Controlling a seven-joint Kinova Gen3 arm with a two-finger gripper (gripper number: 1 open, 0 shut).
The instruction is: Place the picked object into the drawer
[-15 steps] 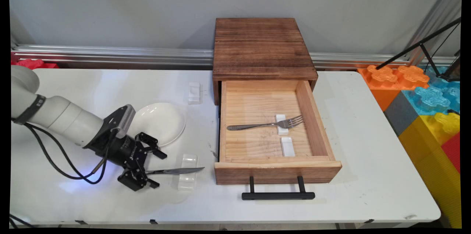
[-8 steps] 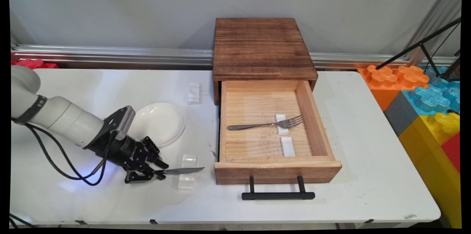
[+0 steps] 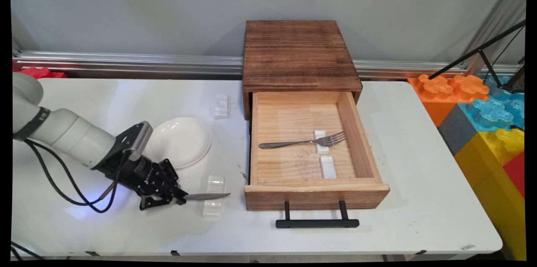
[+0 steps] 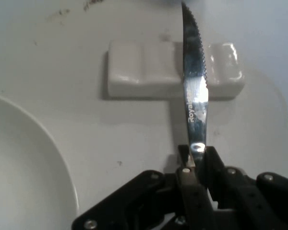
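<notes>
White table [image 3: 126, 233], grey wall behind; gripper [image 3: 178, 198] clamps knife [image 3: 207, 196] over rest [image 3: 214, 202]

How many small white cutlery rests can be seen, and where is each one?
4. One white rest lies under the knife near the gripper, one beyond the plate, one under the fork in the drawer, one nearer the drawer's front.

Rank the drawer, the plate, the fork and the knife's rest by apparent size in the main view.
1. Drawer, by far the largest.
2. Plate.
3. Fork, longer than the plate is wide, but thin.
4. Knife's rest, smallest, though nearest the camera.
</notes>
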